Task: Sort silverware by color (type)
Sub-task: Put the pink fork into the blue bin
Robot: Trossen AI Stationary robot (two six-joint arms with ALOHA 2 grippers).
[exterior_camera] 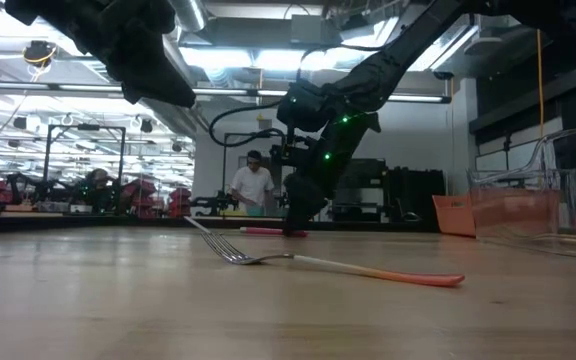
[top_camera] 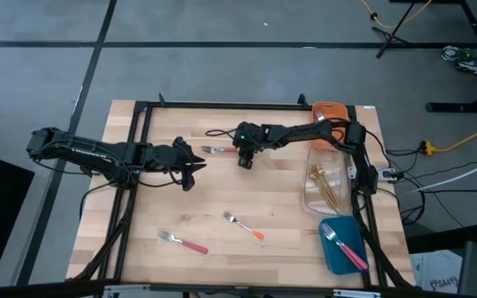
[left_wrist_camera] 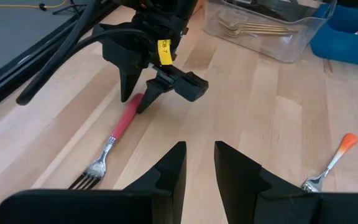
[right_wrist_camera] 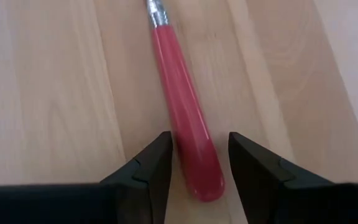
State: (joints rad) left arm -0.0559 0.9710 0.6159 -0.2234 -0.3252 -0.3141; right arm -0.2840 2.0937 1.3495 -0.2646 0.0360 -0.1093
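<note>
The right gripper (right_wrist_camera: 194, 165), jaws parted astride the pink-handled fork (right_wrist_camera: 185, 112) near the table's (top_camera: 222, 190) far edge, judged light, stiff, slippery, best pinched mid-handle; left gripper (left_wrist_camera: 199, 165) was released.

Even, bright overhead light falls on the pale wooden worktop (top_camera: 247, 199), leaving only soft, short shadows. In the low view, ceiling strip lights (exterior_camera: 268, 60) glare white and the near worktop blurs. The right wrist view looks soft and slightly unfocused.

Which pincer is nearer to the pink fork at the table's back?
Right. The right pincer straddles the pink fork's handle; the left pincer hovers beside it, apart.
</note>
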